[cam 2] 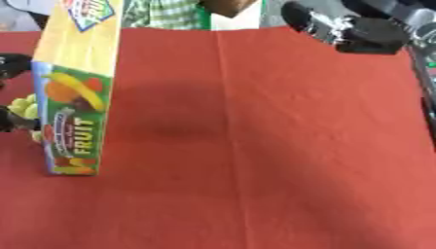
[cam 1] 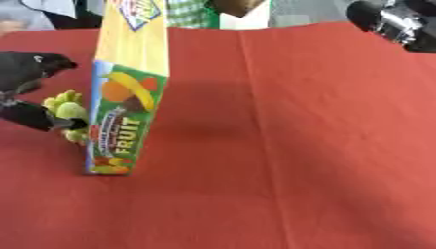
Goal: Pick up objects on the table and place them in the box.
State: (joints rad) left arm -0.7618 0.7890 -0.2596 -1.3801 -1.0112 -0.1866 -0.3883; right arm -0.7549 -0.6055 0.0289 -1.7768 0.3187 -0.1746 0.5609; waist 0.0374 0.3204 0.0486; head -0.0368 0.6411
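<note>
One grape bunch [cam 1: 66, 113], by open left robot hand [cam 1: 30, 92]

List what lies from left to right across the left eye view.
Left hand open beside green grapes → upright fruit box → bare red tablecloth → right hand, top right corner.

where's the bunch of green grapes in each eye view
Left eye view: the bunch of green grapes sits at the left edge, beside the black left hand, just left of the tall fruit box.
Right eye view: only a sliver shows at the far left edge, beside the box.
Shared landmark: the box's FRUIT lettering.
</note>
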